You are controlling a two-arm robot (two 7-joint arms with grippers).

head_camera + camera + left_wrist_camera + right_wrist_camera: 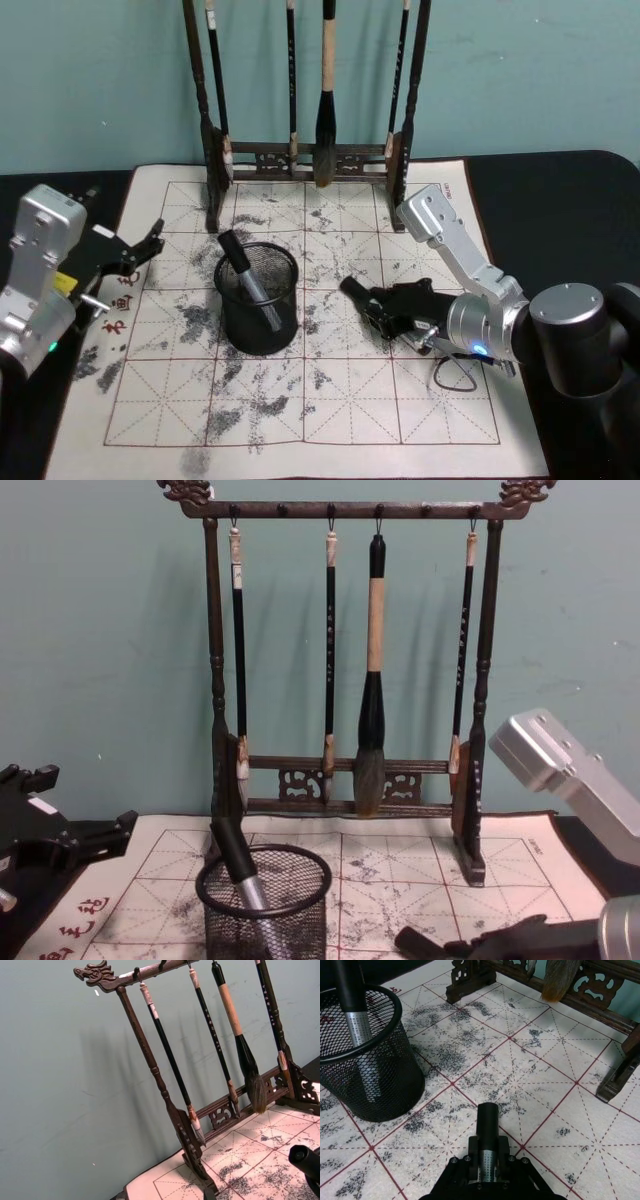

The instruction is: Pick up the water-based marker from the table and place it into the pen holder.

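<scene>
My right gripper (370,304) is shut on a water-based marker (352,288) with a black cap and a silver barrel, held low over the table's white mat (350,400), right of the pen holder (257,300). In the right wrist view the marker (488,1120) juts out from between the fingers (470,1157), its cap aimed past the black mesh pen holder (367,1067). Another marker (245,272) leans inside the holder (265,905). My left gripper (148,243) stays open at the mat's left edge.
A tall dark wooden brush rack (300,155) hung with several brushes stands at the back of the mat. The mat is gridded in red, smudged with grey ink, and has open room in front of the holder. A black cable (455,375) loops beside my right wrist.
</scene>
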